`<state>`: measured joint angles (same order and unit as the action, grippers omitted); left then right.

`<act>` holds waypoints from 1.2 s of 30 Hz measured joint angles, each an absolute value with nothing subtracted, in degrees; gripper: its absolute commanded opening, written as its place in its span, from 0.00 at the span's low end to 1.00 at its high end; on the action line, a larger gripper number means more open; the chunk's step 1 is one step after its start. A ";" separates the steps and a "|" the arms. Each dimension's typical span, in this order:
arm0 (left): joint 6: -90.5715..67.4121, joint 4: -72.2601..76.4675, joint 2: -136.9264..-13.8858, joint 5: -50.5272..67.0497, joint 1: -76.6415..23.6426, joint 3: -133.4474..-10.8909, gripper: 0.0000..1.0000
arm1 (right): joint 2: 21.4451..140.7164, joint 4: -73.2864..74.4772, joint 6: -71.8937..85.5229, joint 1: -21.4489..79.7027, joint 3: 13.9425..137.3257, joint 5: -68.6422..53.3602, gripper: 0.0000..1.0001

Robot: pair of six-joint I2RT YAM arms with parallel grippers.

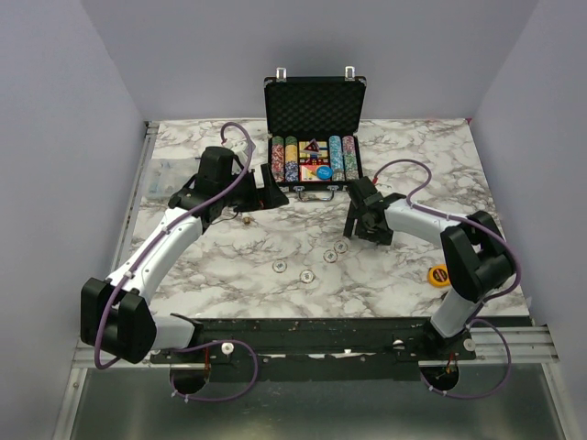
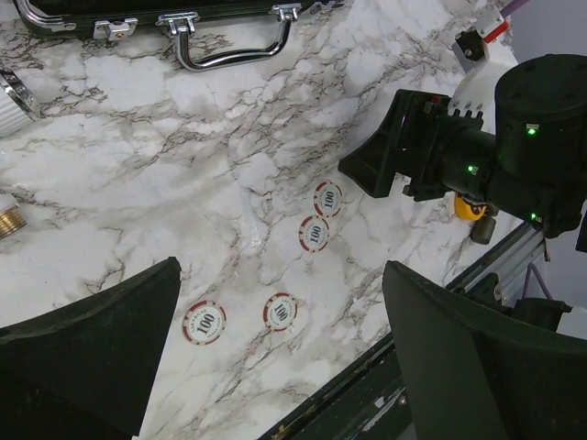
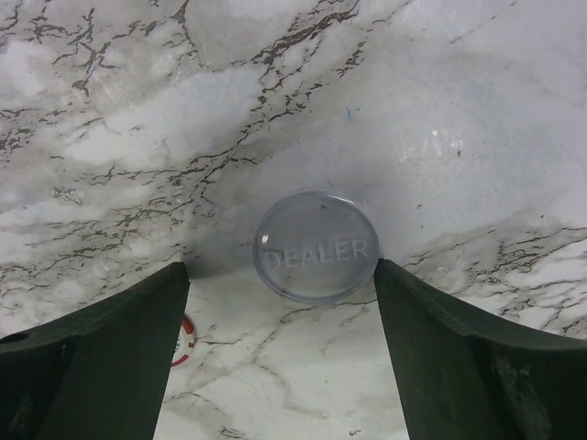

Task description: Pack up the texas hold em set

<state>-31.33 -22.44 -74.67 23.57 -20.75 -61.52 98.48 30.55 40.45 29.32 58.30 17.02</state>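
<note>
Top view, surroundings: open case [image 1: 315, 105] at the back of the table [image 1: 229, 247] with chip rows [image 1: 291, 158] inside. Four loose chips [image 1: 307, 273] lie between the arms, and a tape measure [image 1: 441, 274] sits by the right elbow.
Top view, left gripper [image 1: 264, 188]: spread and empty, just left of the case front, arm stretched forward.
Top view, right gripper [image 1: 365, 227]: spread, tilted down near the case's right corner.
Left wrist view: the loose chips lie ahead between the spread fingers [image 2: 101, 357], untouched. The case handle [image 2: 234, 50] is farther ahead.
Right wrist view: a clear dealer disc [image 3: 316, 247] lies flat just ahead between the spread fingers [image 3: 92, 357], untouched.
</note>
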 measured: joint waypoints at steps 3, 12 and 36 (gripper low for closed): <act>-31.31 -22.35 -74.67 23.66 -20.93 -61.52 0.89 | 98.50 29.98 40.45 29.08 58.17 17.02 0.82; -31.24 -22.33 -74.67 24.10 -21.98 -61.52 0.82 | 98.37 29.02 40.25 28.75 57.80 17.45 0.72; -31.09 -21.91 -74.67 25.15 -22.00 -61.52 0.73 | 98.70 26.59 38.54 28.38 57.60 18.13 0.51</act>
<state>-31.09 -21.91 -74.67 25.15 -22.00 -61.52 98.70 26.59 38.54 28.38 57.60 18.13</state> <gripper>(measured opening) 0.749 0.545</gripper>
